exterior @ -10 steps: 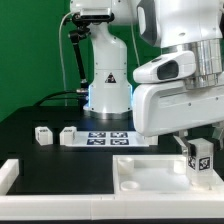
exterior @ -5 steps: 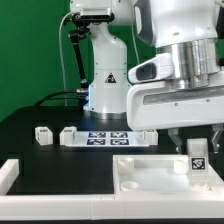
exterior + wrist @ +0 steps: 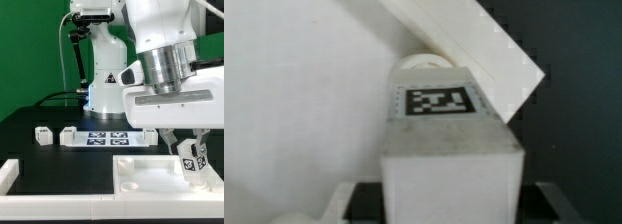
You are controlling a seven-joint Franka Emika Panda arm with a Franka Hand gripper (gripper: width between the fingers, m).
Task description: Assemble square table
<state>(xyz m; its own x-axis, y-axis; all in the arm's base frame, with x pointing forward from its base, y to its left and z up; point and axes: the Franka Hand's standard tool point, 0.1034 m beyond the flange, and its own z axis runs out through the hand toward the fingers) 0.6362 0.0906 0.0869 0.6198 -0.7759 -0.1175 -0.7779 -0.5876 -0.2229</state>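
The gripper (image 3: 188,148) is squeezed shut on a short white leg (image 3: 191,160). The leg is a blocky plastic piece with flat sides and black-and-white square tags on more than one face (image 3: 441,101). It leans a little and hangs over the tabletop (image 3: 140,172), near its corner at the exterior view's right. I cannot tell if it touches. The tabletop is a big smooth white slab with a raised edge. On the dull black table (image 3: 30,152) sit three loose legs, just beside the thin, flat marker board (image 3: 108,138). A chunky white rail (image 3: 8,172) lies at the exterior view's left edge.
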